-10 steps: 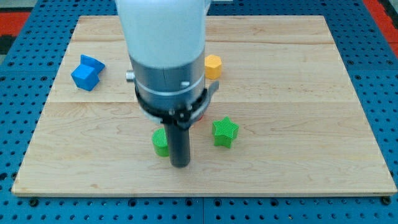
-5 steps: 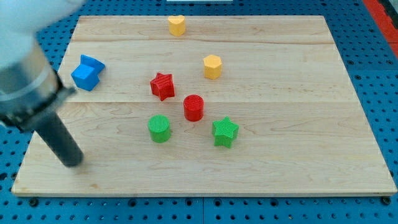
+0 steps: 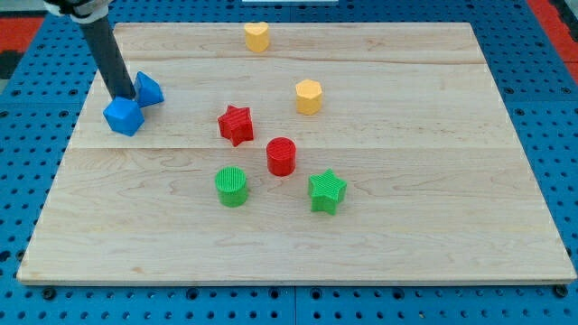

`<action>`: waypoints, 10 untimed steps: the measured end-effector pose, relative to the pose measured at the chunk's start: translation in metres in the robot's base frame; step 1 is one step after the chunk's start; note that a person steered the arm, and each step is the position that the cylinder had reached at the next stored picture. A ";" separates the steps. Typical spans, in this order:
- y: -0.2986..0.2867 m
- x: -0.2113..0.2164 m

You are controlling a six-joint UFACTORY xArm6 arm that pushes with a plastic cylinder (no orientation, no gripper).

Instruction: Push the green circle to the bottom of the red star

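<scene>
The green circle (image 3: 231, 186) sits on the wooden board (image 3: 433, 217), below and slightly left of the red star (image 3: 236, 124). My tip (image 3: 121, 96) is far from both, at the view's upper left. It stands between two blue blocks, a blue cube (image 3: 123, 116) just below it and a second blue block (image 3: 148, 88) to its right. The rod leans up toward the view's top left corner.
A red cylinder (image 3: 281, 155) lies right of the green circle, and a green star (image 3: 327, 190) right of that. A yellow hexagon (image 3: 309, 96) sits above them. A yellow heart-like block (image 3: 256, 36) lies near the board's top edge.
The arm swung away from the green circle to the view's left, then up to the blue blocks. The two blue blocks have come apart. The green circle has shifted slightly up and left.
</scene>
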State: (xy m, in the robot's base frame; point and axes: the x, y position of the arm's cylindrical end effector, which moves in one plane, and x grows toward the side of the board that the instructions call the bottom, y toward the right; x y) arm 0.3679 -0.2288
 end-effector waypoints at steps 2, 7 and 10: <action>0.018 0.057; 0.031 0.034; -0.075 -0.039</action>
